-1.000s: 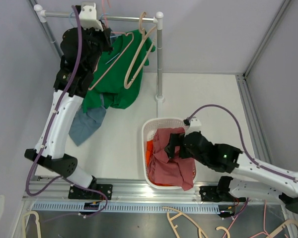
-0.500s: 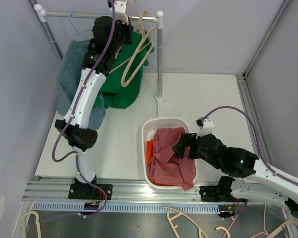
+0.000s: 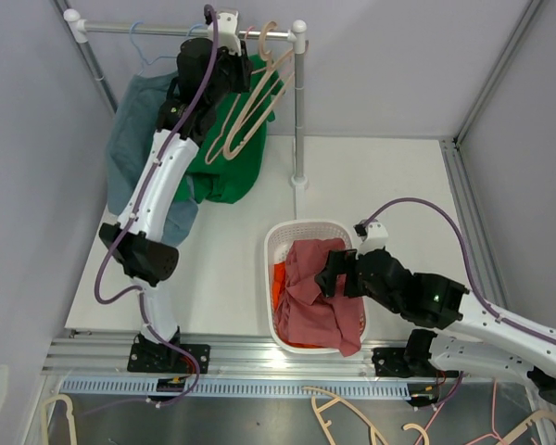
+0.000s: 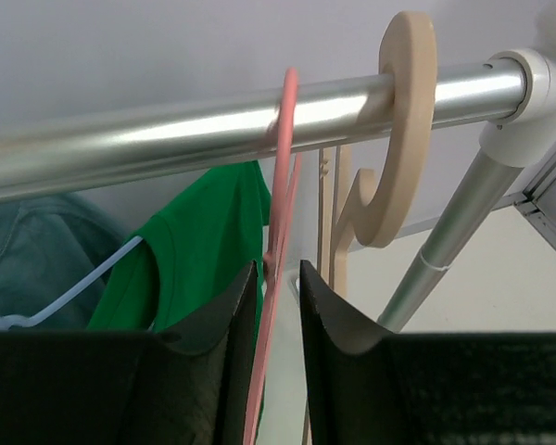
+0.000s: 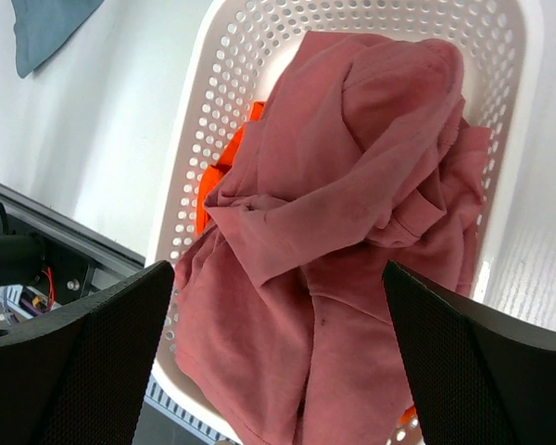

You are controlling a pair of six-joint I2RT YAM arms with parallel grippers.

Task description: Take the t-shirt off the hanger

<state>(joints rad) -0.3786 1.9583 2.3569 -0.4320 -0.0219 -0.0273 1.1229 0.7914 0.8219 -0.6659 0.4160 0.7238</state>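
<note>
Nearest, loose beige plastic hangers (image 3: 343, 413) lay at the bottom edge of the overhead view, below the arm bases. Just beyond, at lower centre, the right gripper (image 5: 278, 278) hung over a white perforated plastic basket (image 5: 213, 139), its jaws spread wide and grasping nothing. The basket stood on the white table (image 3: 371, 176) and contained a crumpled dusty-pink garment (image 5: 352, 167) lying over an orange garment (image 5: 211, 195).

Farther back, the left arm reached to the upper left of the overhead frame, up to a horizontal silver metal rail (image 4: 167, 134). The left gripper (image 4: 278, 269) sat just under that rail, released: its jaws stood slightly apart with the neck of a thin pink hanger (image 4: 283, 167) running between them, a gap showing on one side. The pink hanger's hook passed over the rail. Just beside it, the hook of a flat beige hanger (image 4: 408, 120) also hung on the rail.

The green t-shirt (image 4: 204, 250) hung below the rail, behind the gripper; which hanger carried it could not be determined. A crumpled teal garment (image 4: 28, 250) hung beside it at the far left, near a light-blue hanger (image 4: 83, 287).
</note>
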